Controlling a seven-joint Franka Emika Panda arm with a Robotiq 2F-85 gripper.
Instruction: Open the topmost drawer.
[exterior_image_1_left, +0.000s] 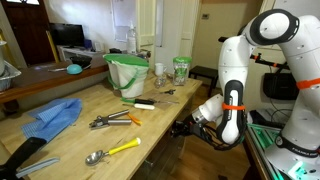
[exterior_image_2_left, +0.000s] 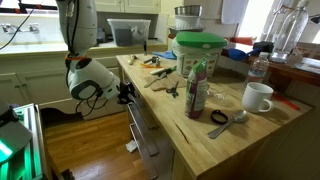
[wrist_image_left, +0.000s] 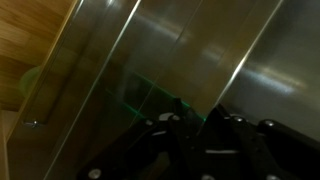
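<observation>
My gripper (exterior_image_2_left: 125, 93) sits low against the side of the wooden-topped kitchen island (exterior_image_2_left: 200, 125), just under the counter's edge, and it also shows in an exterior view (exterior_image_1_left: 192, 127). The topmost drawer (exterior_image_2_left: 133, 108) is the front right below the counter, and I cannot tell whether it is pulled out. In the wrist view a dark, glossy front (wrist_image_left: 200, 50) fills the picture close up. My gripper's two fingertips (wrist_image_left: 198, 112) stand a little apart in front of it, with nothing clearly between them. The drawer's inside is hidden.
The counter holds a green-rimmed tub (exterior_image_1_left: 127, 72), a blue cloth (exterior_image_1_left: 55, 115), pliers (exterior_image_1_left: 115, 120), a yellow-handled spoon (exterior_image_1_left: 112, 152), a bottle (exterior_image_2_left: 197, 88) and a white mug (exterior_image_2_left: 257, 96). Lower drawers with long handles (exterior_image_2_left: 145, 135) sit beneath. There is wooden floor (exterior_image_2_left: 85, 140) beside the island.
</observation>
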